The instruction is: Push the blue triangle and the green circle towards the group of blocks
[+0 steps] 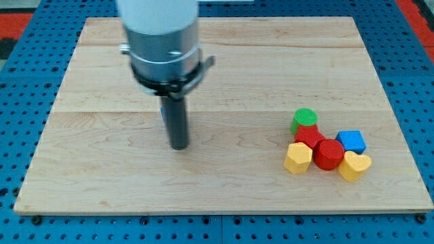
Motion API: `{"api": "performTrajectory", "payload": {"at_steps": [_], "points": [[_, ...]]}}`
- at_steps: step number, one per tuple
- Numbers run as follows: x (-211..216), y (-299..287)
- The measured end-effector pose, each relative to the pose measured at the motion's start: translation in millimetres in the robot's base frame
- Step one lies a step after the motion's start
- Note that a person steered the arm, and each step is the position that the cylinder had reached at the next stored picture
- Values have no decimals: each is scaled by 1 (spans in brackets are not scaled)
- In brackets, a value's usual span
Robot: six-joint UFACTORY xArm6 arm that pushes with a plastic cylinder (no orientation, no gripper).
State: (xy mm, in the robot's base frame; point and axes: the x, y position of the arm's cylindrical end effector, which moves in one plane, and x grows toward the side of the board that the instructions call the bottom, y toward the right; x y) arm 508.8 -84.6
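My tip (178, 146) rests on the wooden board (102, 183), left of the middle, right at a blue block that peeks out from behind it, far to the left of all the other blocks. The green circle (304, 118) sits at the top of a tight cluster at the view's lower right and touches a red block (309, 136) below it. Another blue block (351, 141), the shape unclear from here, sits at the cluster's right edge. A second red block (329, 154), a yellow block (298, 158) and a yellow heart-like block (355, 165) complete the cluster.
The arm's grey and white body (163, 41) hangs over the board's upper left part. A blue pegboard surface (20, 122) surrounds the board on all sides.
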Motion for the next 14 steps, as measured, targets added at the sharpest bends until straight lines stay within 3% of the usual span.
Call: {"api": "performTrajectory", "payload": {"at_steps": [1,4,6,9,10,12,14], "points": [[-21,-52],[-66,75],[-88,129],[-13,94],[11,119],[11,137],[42,161]]}}
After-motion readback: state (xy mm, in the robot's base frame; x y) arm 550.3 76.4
